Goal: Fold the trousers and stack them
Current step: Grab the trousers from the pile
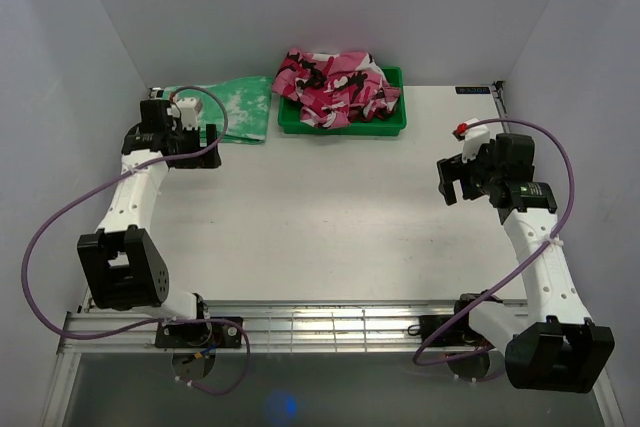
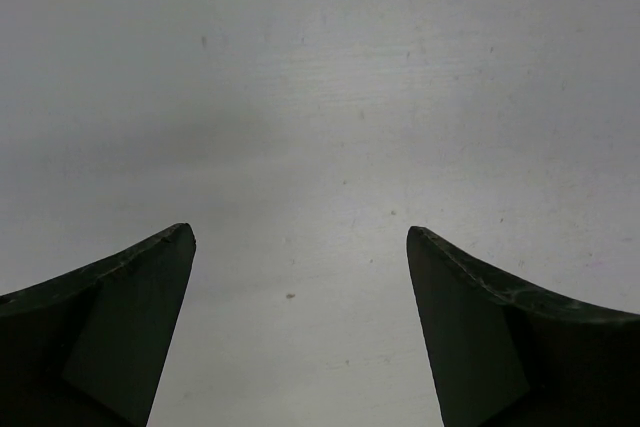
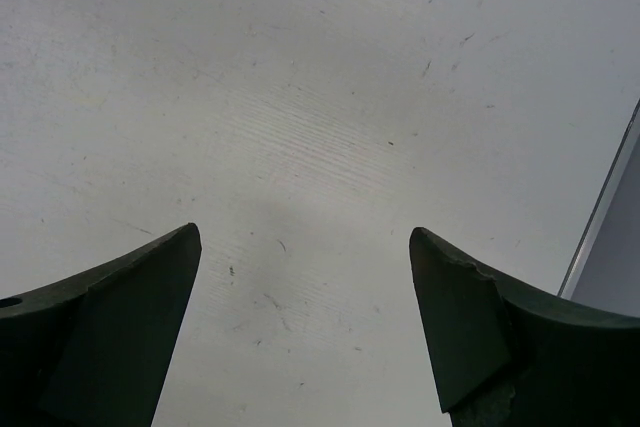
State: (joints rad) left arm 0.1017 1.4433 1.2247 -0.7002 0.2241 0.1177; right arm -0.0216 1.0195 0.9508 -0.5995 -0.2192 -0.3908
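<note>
Left fingers (image 2: pixel 115 337) and right fingers (image 3: pixel 480 337) gape empty; folding hasn't begun. Next I should reach toward twelve o'clock for the bundled trousers (image 1: pixel 335 85).

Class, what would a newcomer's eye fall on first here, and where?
The pink camouflage trousers lie crumpled in a green tray at the far edge of the table, with a folded green-and-white cloth beside it. The left gripper and right gripper hang open above the table.
</note>
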